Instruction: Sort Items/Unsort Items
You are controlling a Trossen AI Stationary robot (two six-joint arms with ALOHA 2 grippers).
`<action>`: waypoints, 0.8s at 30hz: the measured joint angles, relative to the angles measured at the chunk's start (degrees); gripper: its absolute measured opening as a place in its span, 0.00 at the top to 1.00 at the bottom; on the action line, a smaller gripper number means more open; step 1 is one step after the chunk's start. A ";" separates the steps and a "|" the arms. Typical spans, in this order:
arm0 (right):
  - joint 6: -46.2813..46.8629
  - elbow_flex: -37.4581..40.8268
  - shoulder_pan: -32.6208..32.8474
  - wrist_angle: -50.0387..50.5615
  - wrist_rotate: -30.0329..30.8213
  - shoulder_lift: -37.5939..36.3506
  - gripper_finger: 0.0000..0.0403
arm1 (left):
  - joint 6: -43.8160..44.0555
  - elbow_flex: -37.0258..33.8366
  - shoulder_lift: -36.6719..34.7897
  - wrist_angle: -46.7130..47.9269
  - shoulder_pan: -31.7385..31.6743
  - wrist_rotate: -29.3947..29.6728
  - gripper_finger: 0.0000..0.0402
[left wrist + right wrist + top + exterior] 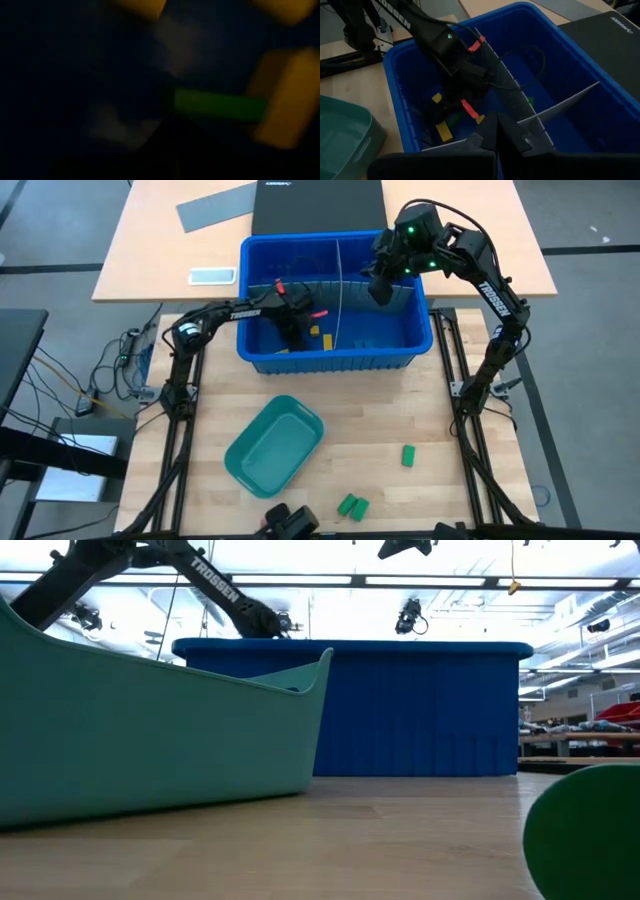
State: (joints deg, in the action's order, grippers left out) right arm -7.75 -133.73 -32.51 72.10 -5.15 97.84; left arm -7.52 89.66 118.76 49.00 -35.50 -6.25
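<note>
Blue plastic forms the bin (335, 355) at the far middle of the tabletop (420, 500), split by thin grey divider sheets (555, 112). White "TROSSEN" lettering runs along both dark arms, and the black mat (318, 205) behind the bin carries small white writing too fine to read from above.

The left pincer (295, 330) is down inside the bin's left compartment, its fingers together; whether it holds a block cannot be told. Yellow blocks (443, 131) lie around it on the bin floor, and its wrist view shows a green block (220, 105) close up, lying flat with its long axis across the picture between yellow ones.

The right pincer (380, 285) hangs over the bin's right side, fingers closed on nothing.

Nearer the front, a teal tray (275, 445) sits slantwise. One green block (408, 455) stands alone to its right, and two more (352, 505) lie touching side by side near the front edge. A grey sheet (215, 208) lies on the far desk.
</note>
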 joint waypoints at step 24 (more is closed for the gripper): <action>-0.98 0.00 -0.33 0.00 0.17 -0.02 1.00 | -3.40 8.40 -0.33 14.90 -1.13 -18.53 0.86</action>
State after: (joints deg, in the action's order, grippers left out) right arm -8.73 -133.73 -32.84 72.10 -4.97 97.83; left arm -10.92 98.07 118.43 63.90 -36.63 -24.77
